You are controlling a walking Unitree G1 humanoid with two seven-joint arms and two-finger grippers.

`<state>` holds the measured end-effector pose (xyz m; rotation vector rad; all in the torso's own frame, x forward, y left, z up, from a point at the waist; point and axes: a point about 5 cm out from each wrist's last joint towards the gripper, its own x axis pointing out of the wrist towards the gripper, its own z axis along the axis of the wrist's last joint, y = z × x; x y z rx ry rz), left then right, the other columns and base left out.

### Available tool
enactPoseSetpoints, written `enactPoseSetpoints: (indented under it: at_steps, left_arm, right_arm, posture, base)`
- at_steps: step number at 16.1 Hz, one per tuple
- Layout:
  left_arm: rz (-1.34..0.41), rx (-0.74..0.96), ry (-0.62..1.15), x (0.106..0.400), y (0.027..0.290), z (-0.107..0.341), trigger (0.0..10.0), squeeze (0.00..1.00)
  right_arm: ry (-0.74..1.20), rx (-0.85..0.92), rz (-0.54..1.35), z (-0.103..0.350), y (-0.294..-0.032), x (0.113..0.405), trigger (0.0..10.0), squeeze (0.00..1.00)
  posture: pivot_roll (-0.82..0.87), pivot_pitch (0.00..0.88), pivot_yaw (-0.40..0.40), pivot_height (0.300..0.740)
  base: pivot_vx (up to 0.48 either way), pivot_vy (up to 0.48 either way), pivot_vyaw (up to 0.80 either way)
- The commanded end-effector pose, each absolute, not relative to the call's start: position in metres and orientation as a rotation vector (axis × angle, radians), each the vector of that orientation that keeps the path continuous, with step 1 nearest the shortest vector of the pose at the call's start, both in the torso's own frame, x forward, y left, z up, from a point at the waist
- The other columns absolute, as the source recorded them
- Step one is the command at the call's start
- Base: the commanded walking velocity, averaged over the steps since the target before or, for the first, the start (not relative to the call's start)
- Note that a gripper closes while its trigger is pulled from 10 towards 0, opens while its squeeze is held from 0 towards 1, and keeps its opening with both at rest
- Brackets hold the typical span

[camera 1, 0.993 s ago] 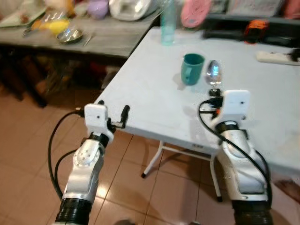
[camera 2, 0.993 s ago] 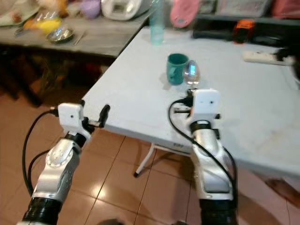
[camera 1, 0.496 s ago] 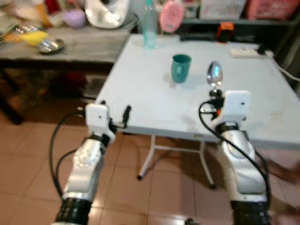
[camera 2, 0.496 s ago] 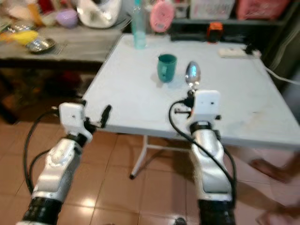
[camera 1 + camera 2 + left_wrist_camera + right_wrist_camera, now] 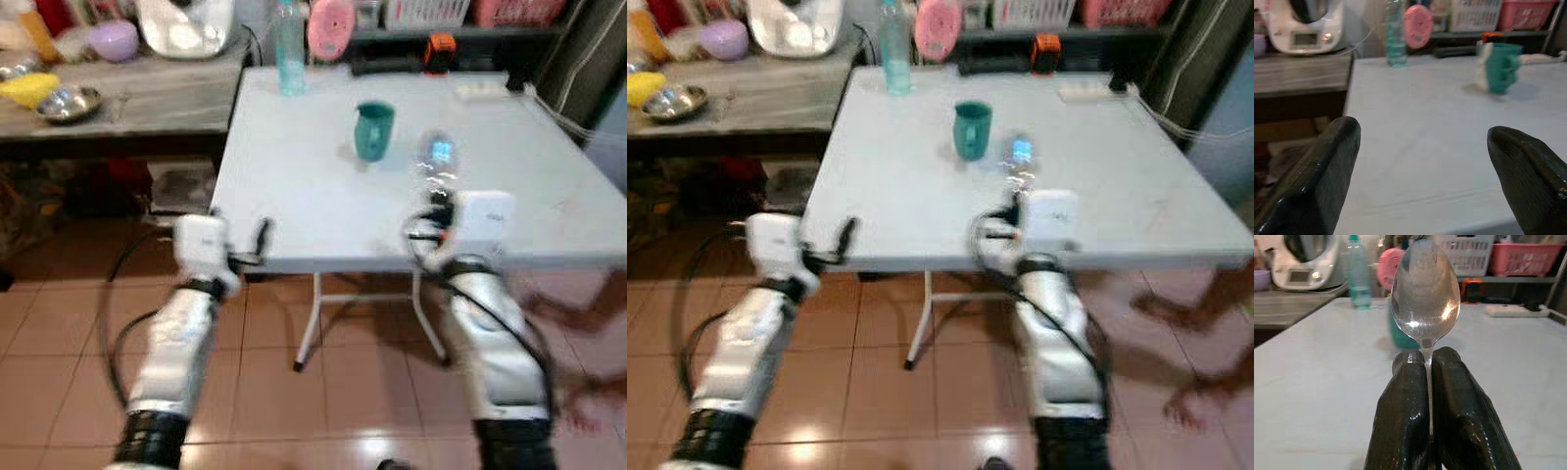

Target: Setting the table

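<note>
Spoon (image 5: pixel 1425 298) pinched upright between right gripper (image 5: pixel 1427 364) fingers, bowl above fingertips

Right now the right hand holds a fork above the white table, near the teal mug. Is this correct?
Not quite. The right hand holds a spoon, not a fork; the right wrist view shows its rounded bowl clearly. It is above the white table, near the teal mug.

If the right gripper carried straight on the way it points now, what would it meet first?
Most likely the teal mug: in the right wrist view it stands right behind the spoon clamped in the right gripper, above the white table. Depth is unclear, so it may pass just beside.
</note>
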<state>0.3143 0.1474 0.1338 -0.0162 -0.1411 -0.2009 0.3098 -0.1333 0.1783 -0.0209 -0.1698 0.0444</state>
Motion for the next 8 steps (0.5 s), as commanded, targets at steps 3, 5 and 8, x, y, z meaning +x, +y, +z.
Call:
enactPoseSetpoints:
  at_steps: [3, 5, 8]
  left_arm:
    - [-0.218, -0.012, -0.149, 0.3142, 0.1407, 0.137, 10.0, 0.0]
    - [-0.221, -0.012, -0.147, 0.3133, 0.1395, 0.1368, 10.0, 0.0]
    - [-0.227, -0.01, -0.145, 0.3124, 0.1387, 0.1366, 10.0, 0.0]
  right_arm:
    - [-0.192, -0.028, 0.014, 0.1827, -0.143, 0.3097, 10.0, 0.0]
    - [-0.193, -0.029, 0.012, 0.1821, -0.1431, 0.3092, 10.0, 0.0]
    - [-0.197, -0.031, 0.008, 0.1827, -0.1441, 0.3091, 10.0, 0.0]
  posture:
    - [-0.03, 0.105, 0.074, 0.74]
    - [-0.03, 0.11, 0.076, 0.74]
    - [-0.03, 0.11, 0.076, 0.74]
  base:
    - [0.0, 0.454, -0.53]
    - [0.0, 0.461, -0.26]
    - [0.0, 0.46, 0.0]
